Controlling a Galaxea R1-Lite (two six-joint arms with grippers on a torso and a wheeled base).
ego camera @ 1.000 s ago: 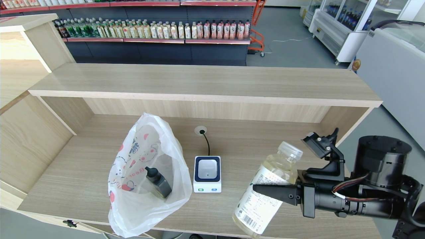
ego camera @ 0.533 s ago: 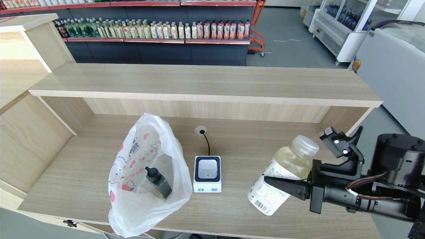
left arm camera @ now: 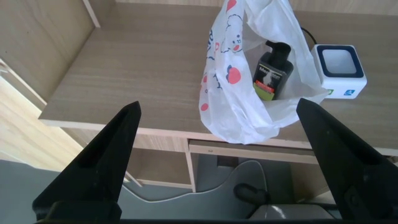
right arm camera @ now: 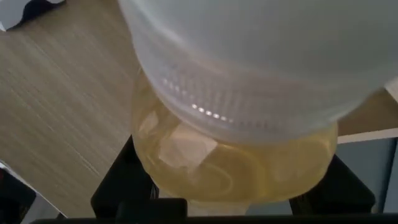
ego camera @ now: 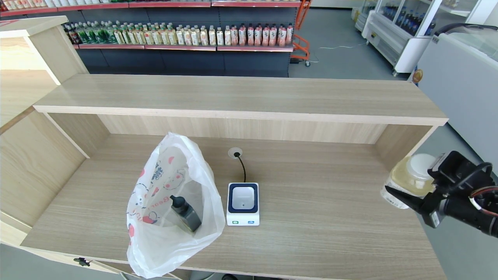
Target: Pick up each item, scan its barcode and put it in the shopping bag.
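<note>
Here, at the frame's right edge, the right gripper (ego camera: 408,194) clamps the bottle (ego camera: 410,177). The bag (ego camera: 171,202) stands lower left of centre, scanner (ego camera: 242,203) beside it; the left gripper (left arm camera: 219,109) has jaws spread wide.

Shopping bag (ego camera: 149,182): translucent white, printed with red and pink cartoon figures. Pump bottle (ego camera: 186,214): black, marked with a black, red and green-yellow label. Scanner (ego camera: 242,204): white body, its window is framed in dark blue. Drink bottle (ego camera: 408,181): pale yellow liquid, white cap. Counter (ego camera: 319,217): light wood grain. Cable (ego camera: 242,167): black.
</note>
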